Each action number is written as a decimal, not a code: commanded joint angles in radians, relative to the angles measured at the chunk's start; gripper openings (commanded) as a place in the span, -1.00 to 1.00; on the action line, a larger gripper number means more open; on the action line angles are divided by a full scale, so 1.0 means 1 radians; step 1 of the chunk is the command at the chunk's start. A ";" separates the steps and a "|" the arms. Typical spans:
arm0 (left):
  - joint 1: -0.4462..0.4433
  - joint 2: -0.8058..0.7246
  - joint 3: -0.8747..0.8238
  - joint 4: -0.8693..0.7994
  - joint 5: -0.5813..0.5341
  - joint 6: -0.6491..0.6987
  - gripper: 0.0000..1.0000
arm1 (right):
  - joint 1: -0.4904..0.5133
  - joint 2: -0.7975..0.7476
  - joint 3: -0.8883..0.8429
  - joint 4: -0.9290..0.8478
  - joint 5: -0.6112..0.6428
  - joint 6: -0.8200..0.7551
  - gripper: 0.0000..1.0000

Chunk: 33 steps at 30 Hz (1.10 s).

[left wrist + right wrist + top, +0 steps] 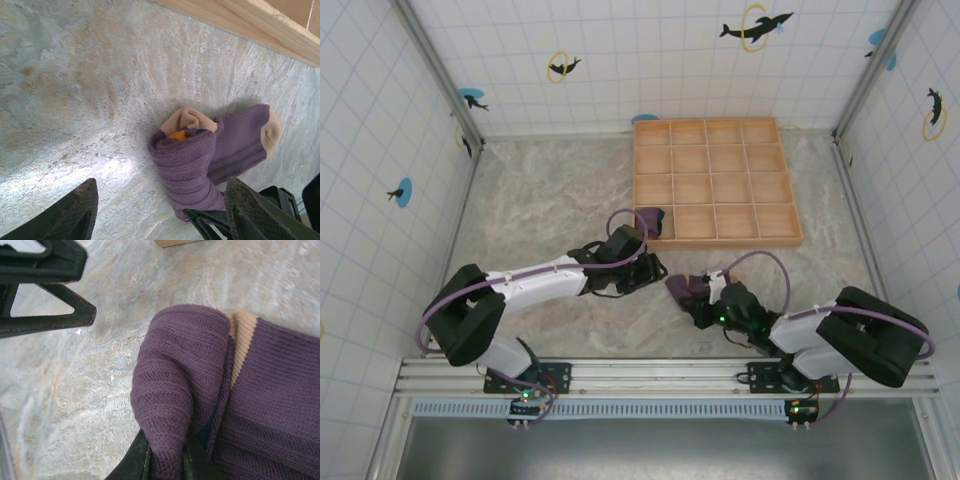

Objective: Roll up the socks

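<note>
Half-rolled sock (192, 165) lies on the counter (550, 200) at about mid-width. It is nearer the near edge than the far one, a little short of the near-left corner of the wooden tray (718, 243). It sits between my two hands.

Right hand (165, 440): closed, with its fingers pinching a fold of the purple knit at the end of the sock nearest that arm.

Left hand (650, 270): open, fingers well apart, nothing in it. It is just beside the sock on the left. I see no contact.

Key relation, from the left wrist view: the rolled part runs lengthwise from the right hand's grip up to a tan-and-orange fold at its other end. That line falls within the gap of the left hand's spread fingers. The loose flat part, ending in a tan toe, lies alongside the roll on the side toward the tray.

My judgement: the left hand is the free one and close enough. Brought in, it would close across the roll's width, not along it. The loose part is not yet wound in.

In the way: the right hand's black fingers sit close to the left hand's right finger, so there is little room at that end. The tray rim lies beyond the toe.

The other sock (651, 217) is in the tray's near-left compartment, well apart.
</note>
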 commanded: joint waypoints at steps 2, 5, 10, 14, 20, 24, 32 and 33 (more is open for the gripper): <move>-0.021 0.035 -0.006 0.045 0.019 0.019 0.30 | -0.047 0.006 -0.088 0.010 -0.087 0.159 -1.00; -0.041 0.070 0.018 0.057 0.043 0.035 0.20 | -0.075 0.015 -0.105 0.013 -0.109 0.217 -1.00; -0.068 0.126 0.037 0.100 0.066 0.033 0.16 | -0.079 -0.010 -0.133 -0.032 -0.059 0.331 -1.00; -0.074 0.149 0.026 0.170 0.078 0.020 0.11 | -0.078 -0.067 -0.139 -0.153 -0.007 0.421 -1.00; -0.080 0.170 0.041 0.190 0.088 0.022 0.07 | -0.074 -0.200 -0.140 -0.419 0.086 0.556 -1.00; -0.088 0.182 0.046 0.209 0.096 0.026 0.06 | -0.073 -0.260 -0.124 -0.541 0.096 0.571 -1.00; -0.110 0.250 0.074 0.265 0.121 0.036 0.06 | -0.068 -0.237 -0.164 -0.510 0.084 0.610 -1.00; -0.112 0.259 0.075 0.271 0.121 0.036 0.06 | -0.068 -0.238 -0.163 -0.519 0.086 0.616 -1.00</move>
